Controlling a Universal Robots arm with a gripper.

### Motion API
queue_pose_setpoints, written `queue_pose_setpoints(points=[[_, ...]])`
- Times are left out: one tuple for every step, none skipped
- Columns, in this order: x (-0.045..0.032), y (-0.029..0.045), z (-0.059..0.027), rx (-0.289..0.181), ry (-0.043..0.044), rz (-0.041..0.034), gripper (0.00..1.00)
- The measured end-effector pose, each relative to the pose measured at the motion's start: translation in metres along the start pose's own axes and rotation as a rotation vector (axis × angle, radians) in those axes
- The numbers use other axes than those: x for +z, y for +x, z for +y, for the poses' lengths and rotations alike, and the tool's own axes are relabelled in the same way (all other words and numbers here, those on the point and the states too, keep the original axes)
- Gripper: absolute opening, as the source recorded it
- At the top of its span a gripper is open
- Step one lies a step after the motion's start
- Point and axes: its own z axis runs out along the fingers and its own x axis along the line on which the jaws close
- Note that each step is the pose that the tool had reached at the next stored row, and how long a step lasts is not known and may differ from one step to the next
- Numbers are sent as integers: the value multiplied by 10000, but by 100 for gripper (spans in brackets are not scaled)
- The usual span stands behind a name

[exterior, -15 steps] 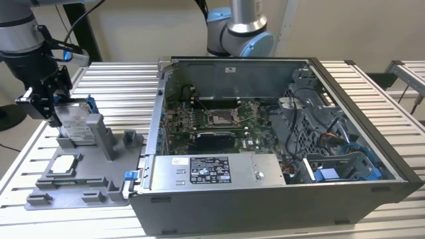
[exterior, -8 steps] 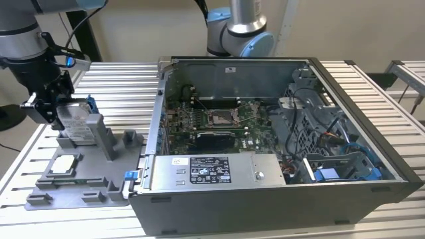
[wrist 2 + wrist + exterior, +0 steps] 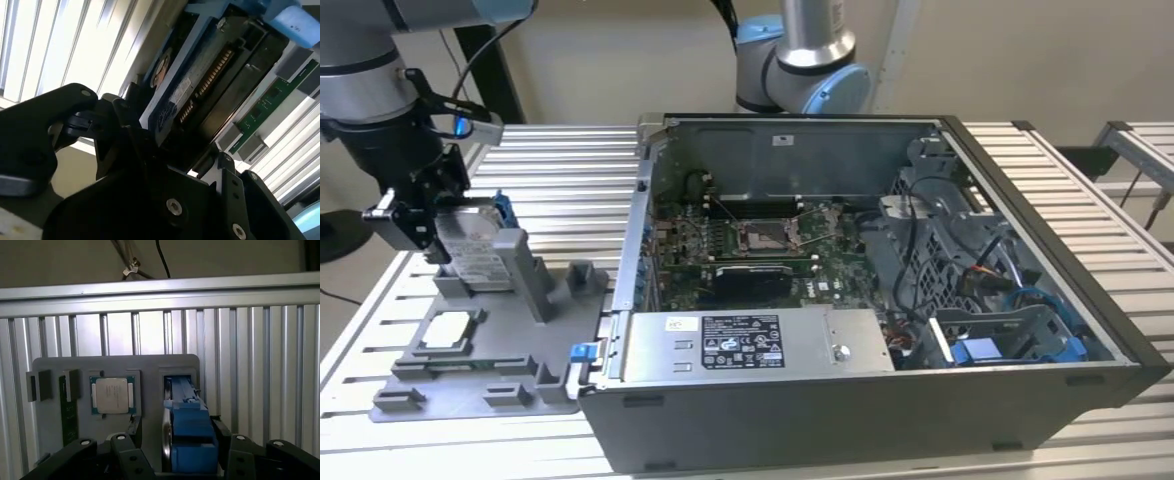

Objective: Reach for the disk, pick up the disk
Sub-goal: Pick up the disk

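Exterior view: my gripper (image 3: 424,222) hangs at the exterior view's left, against the upper end of the disk (image 3: 480,250). The disk stands on edge in a slot of the grey tray (image 3: 467,390), well apart from the open computer case (image 3: 881,300). First wrist view: this shows the relation I steer by. The disk lies directly ahead of the tool and between its jaws, narrow edge uppermost, with the blue bracket (image 3: 192,427) nearest the camera. Its long axis runs straight away from the wrist, along the slot, so the broad faces are the ones offered to the jaws. The jaws stand apart, one on each side. On the chip (image 3: 112,395) side a strip of tray shows between jaw and disk; on the other side the jaw lies just beside or touching the bracket, I cannot tell which. I judge the disk not yet clamped, seated in its slot, and off-centre in the opening. Second wrist view: the disk's connector edge and bracket sit close against the gripper.
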Motion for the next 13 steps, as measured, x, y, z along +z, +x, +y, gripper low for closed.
queue_pose_setpoints(points=[[0,0,0,0,0,1,0],[0,0,0,0,0,0,0],[0,0,0,0,0,1,0],[0,0,0,0,0,1,0],[0,0,0,0,0,0,0],[0,0,0,0,0,1,0],[0,0,0,0,1,1,0],[0,0,0,0,0,2,0],[0,0,0,0,0,2,0],[0,0,0,1,0,2,0],[0,0,0,0,0,3,0],[0,0,0,0,0,3,0],[0,0,0,0,0,3,0]])
